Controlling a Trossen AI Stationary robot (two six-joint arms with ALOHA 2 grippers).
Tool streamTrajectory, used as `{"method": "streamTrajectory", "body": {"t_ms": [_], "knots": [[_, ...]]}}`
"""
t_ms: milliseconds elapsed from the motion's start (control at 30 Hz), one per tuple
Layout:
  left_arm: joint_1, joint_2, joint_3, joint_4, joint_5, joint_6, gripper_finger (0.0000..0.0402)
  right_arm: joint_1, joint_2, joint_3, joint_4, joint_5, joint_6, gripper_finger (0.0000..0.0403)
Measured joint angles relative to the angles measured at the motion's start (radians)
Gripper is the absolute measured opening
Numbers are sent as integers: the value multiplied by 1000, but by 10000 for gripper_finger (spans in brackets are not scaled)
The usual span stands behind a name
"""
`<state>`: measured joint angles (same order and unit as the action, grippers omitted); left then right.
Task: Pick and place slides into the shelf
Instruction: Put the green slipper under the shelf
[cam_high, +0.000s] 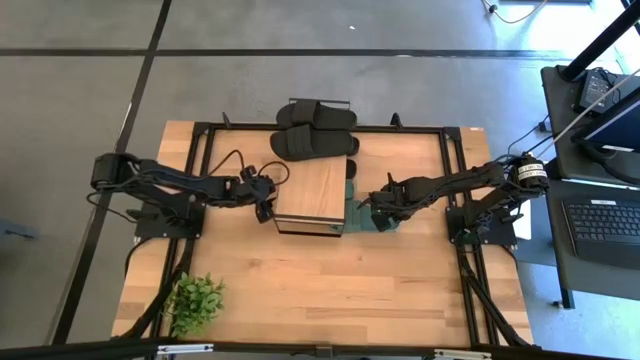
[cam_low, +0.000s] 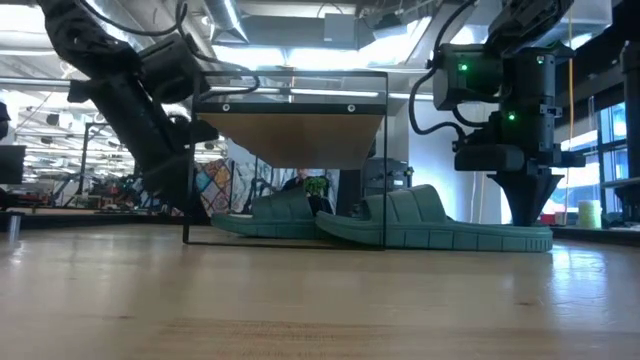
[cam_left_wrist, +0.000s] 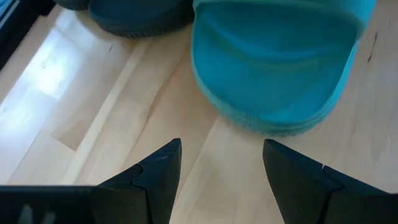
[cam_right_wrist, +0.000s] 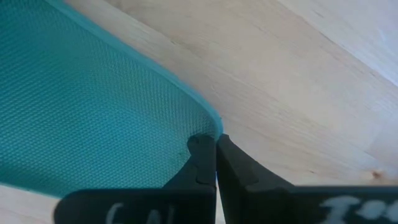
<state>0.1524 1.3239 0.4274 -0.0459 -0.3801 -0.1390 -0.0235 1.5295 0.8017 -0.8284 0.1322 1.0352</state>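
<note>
The shelf (cam_high: 313, 193), a light plank on a thin black frame, stands mid-table. Two green slides lie sole-down on the table under it: one (cam_low: 272, 214) toward the left, one (cam_low: 440, 220) sticking out on the right. My left gripper (cam_left_wrist: 221, 155) is open and low at the shelf's left side (cam_high: 268, 207), its fingers pointing at the near end of the left green slide (cam_left_wrist: 277, 62) without touching it. My right gripper (cam_high: 377, 208) is shut and points straight down at the outer end of the right green slide. My right gripper's shut fingertips (cam_right_wrist: 200, 144) meet the rim of the green slide's textured footbed (cam_right_wrist: 186, 121) at its end toward the table's right. They come from above, pointing down. The slide lies flat on the table (cam_low: 520, 238). Whether they press on it or only touch it, I cannot tell.
Two black slides (cam_high: 315, 130) lie on top of the shelf at its far end; a dark slide (cam_left_wrist: 134, 15) also shows beyond my left gripper. A small potted plant (cam_high: 195, 300) stands at the near left corner. Black rails (cam_high: 455, 160) border the table; bare wood (cam_high: 340, 290) fills the near half.
</note>
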Motion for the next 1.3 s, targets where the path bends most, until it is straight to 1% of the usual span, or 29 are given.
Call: {"method": "streamTrajectory", "body": {"t_ms": [200, 600, 1000, 1300], "knots": [[2, 30, 0, 60, -1, 2, 217, 1, 0, 0, 30, -3, -1, 0], [37, 32, 0, 58, -2, 1, 217, 0, 1, 0, 169, -5, -27, 0], [37, 32, 0, 58, 0, 1, 217, 0, 1, 0, 295, -4, -45, 0], [37, 32, 0, 58, 4, 0, 217, 0, 20, 0, 340, -2, 13, 0]]}}
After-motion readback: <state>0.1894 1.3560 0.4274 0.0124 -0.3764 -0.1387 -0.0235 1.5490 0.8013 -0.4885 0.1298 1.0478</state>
